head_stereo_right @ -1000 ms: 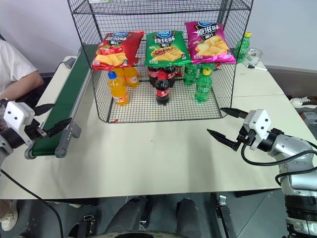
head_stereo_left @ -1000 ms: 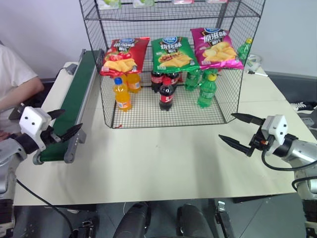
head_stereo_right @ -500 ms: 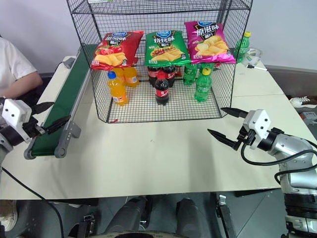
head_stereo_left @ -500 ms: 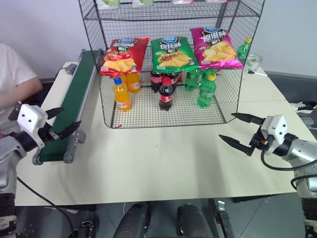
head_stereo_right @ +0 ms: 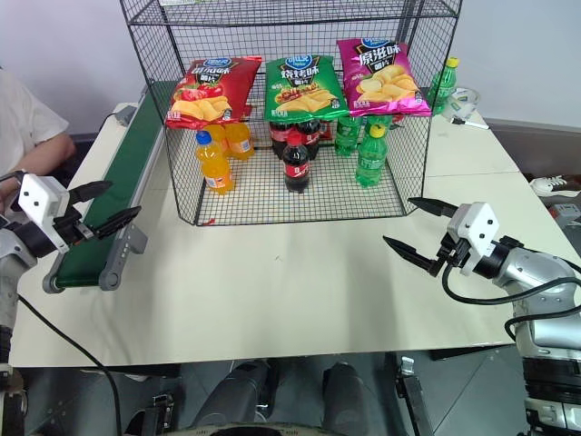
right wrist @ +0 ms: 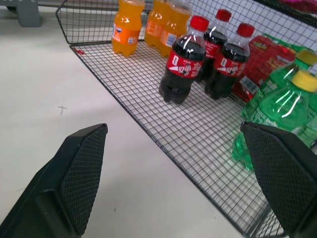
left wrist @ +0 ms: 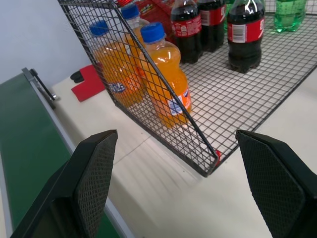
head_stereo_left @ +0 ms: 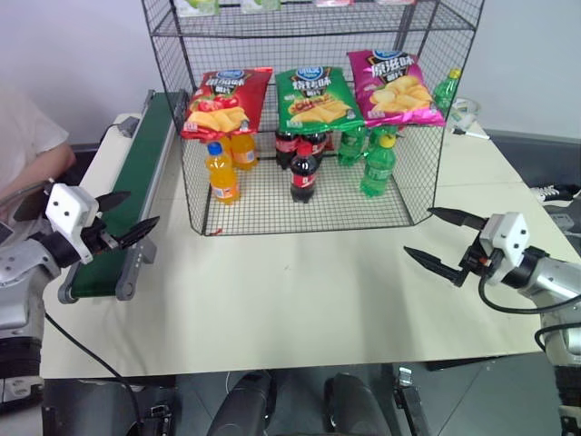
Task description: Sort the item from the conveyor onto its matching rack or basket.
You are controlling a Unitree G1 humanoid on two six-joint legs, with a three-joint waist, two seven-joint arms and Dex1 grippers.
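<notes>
The red crisp bag (head_stereo_left: 222, 100) lies on the middle shelf of the black wire rack (head_stereo_left: 413, 195), at its left end beside a green bag (head_stereo_left: 316, 97) and a magenta bag (head_stereo_left: 398, 86). The dark-green conveyor (head_stereo_left: 136, 177) runs along the left of the rack. My left gripper (head_stereo_left: 143, 206) hovers open over the conveyor's near end and points toward the rack's lower left corner (left wrist: 214, 157). My right gripper (head_stereo_left: 418, 232) hangs open above the table, off the rack's front right corner, with nothing between its fingers.
Orange bottles (head_stereo_left: 222, 171), cola bottles (head_stereo_left: 304, 173) and green bottles (head_stereo_left: 379, 163) stand on the rack's bottom tier. A person in a white sleeve (head_stereo_left: 23, 145) sits at the far left behind the conveyor. The pale table (head_stereo_left: 300, 282) stretches between my grippers.
My left gripper has turned a little toward the rack. The right gripper has kept still. The person's arm has drawn back to the left.
</notes>
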